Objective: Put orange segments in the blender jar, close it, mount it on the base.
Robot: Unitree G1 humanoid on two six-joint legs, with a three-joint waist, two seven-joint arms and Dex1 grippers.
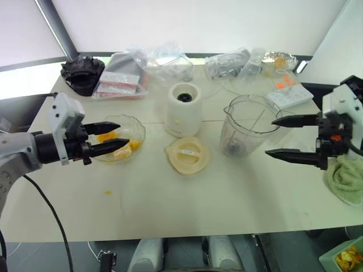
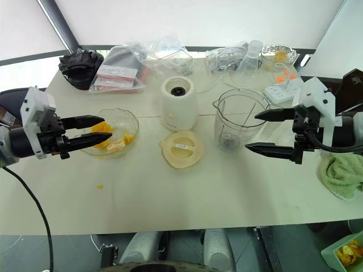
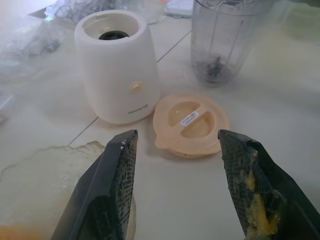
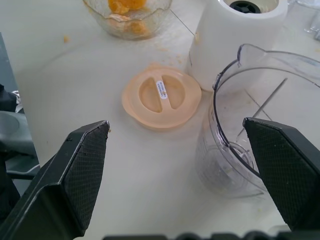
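From the head cameras I see my left gripper (image 1: 116, 137) hovering over the glass dish (image 1: 138, 127) on the left of the table (image 1: 227, 198), its fingers spread apart with nothing between them. My right gripper (image 1: 286, 136) hangs just right of the blender jar (image 1: 245, 124), fingers spread wide, gripping nothing.

The left wrist view adds what the head views miss: yellow pulp smeared on the inner pad of one finger (image 3: 255, 195), and a small round knob on the front of the base (image 3: 120, 70). The right wrist view lets me look down into the jar, where the dark blade sits at the bottom and no fruit lies inside.

I count one jar, standing upright right of centre; one base, upright just left of it; one cream lid (image 1: 186, 154), lying flat nearer me, in front of the base. The orange segments (image 1: 122, 146) are several pieces piled in the dish; I cannot count them exactly. One stray orange bit (image 1: 108, 192) lies on the table nearer than the dish.
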